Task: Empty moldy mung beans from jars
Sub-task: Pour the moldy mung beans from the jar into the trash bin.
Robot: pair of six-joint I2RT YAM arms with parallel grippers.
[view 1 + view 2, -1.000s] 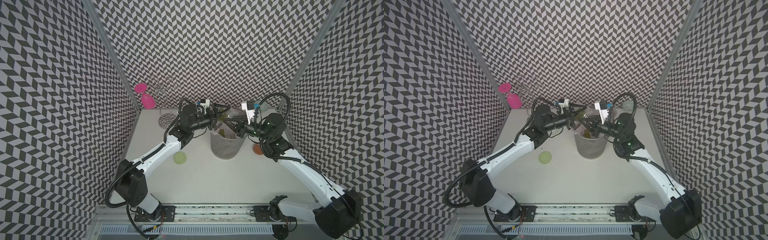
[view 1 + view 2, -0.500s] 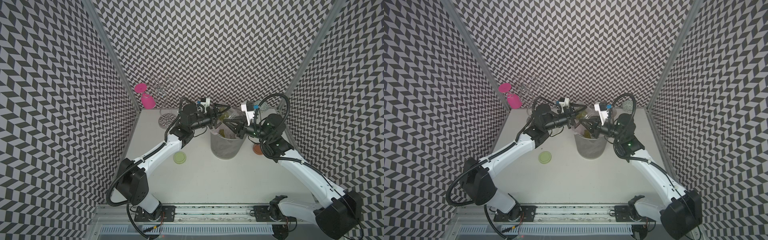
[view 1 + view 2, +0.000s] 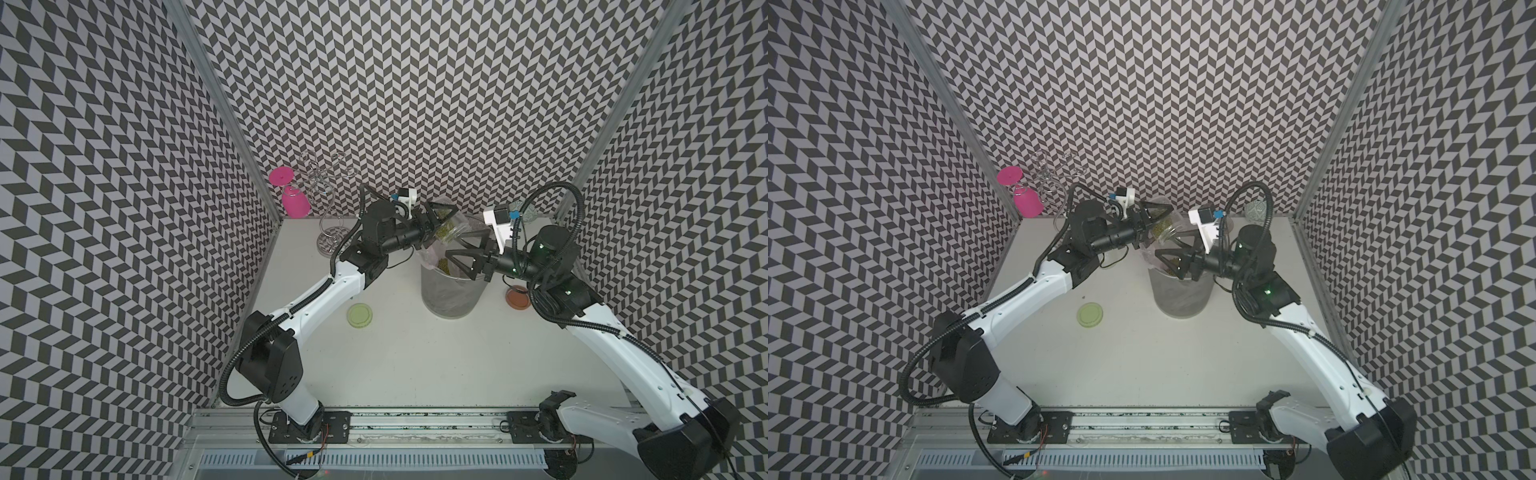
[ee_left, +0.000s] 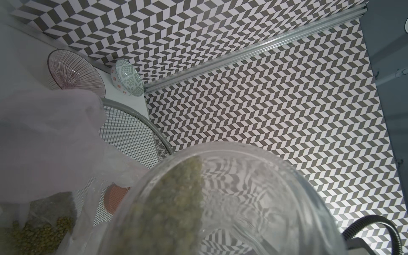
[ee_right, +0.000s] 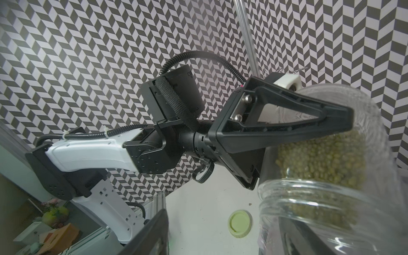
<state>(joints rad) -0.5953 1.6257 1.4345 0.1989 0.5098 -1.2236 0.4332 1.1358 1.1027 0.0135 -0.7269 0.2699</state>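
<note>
**A:** What are the fingers doing?

**B:** The left gripper (image 3: pixel 436 222) is pinching the jar (image 5: pixel 309 194) between its fingers (image 5: pixel 287 123) and holding it tipped, mouth slanting down over the bin (image 3: pixel 451 291) at the far middle of the table (image 3: pixel 415 365). The right gripper (image 3: pixel 454 245) is hanging just under that mouth with its fingers spread, and they are gripping nothing I can make out.

**A:** And the mung beans (image 5: pixel 320 159)?

**B:** Many are sitting in the jar's lower side. Others are already lying in the bin's plastic liner (image 4: pixel 37 231), so the pour looks to be partway through.

**A:** Are the lids off?

**B:** Both are lying on the table. The green lid (image 3: pixel 360 316) is left of the bin and the orange-brown lid (image 3: pixel 517 298) is just to its right.

**A:** So what is remaining?

**B:** I'd say this jar needs a steeper tilt or a shake. A second jar is not showing anywhere, so I cannot tell whether it is emptied.
</note>
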